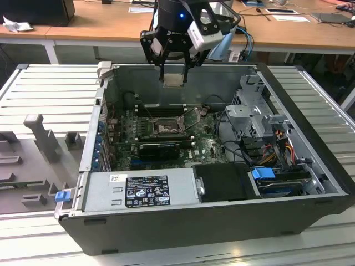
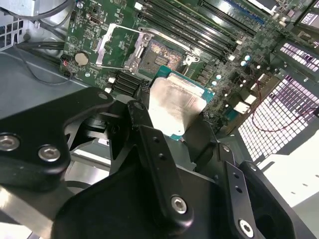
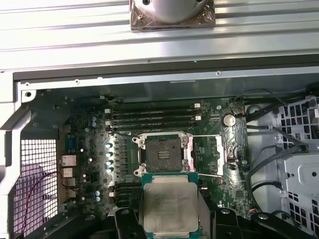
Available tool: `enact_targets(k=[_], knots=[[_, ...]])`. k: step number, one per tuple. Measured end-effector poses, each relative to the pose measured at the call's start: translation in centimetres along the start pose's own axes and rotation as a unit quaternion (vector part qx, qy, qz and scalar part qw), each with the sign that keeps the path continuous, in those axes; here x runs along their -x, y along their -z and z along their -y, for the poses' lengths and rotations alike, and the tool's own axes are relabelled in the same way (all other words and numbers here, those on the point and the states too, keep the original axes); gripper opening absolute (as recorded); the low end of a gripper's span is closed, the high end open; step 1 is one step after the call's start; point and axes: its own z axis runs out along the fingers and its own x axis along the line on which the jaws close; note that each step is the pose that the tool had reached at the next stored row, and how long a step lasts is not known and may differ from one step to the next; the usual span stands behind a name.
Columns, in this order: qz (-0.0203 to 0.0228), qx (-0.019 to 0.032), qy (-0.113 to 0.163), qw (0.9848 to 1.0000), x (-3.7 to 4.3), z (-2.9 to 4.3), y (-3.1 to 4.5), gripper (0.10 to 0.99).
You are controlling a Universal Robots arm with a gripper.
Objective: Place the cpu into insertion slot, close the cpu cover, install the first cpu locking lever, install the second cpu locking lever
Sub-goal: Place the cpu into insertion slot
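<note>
Clamps the cpu [image 3: 171, 209] by two opposite edges in the hand [image 1: 173, 75], metal face level and upward. Hangs high over the motherboard in the open computer case [image 1: 222, 221]. Leaves the insertion slot [image 3: 162, 154] bare well below, cpu cover [image 3: 221, 154] swung open just beside it.

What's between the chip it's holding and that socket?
Only open air: in the exterior view the gripper holds the cpu up clear of the insertion slot.

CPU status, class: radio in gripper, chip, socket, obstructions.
The gripper shut on the cpu, over the case. The insertion slot empty, cpu cover swung open beside it. Nothing seen blocking the slot.
</note>
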Motion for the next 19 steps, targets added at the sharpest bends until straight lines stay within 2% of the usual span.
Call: enact_targets(k=[19], knots=[[0.0019, 0.0004, -0.021, 0.9998, 0.0, 0.0, 0.0, 0.529]])
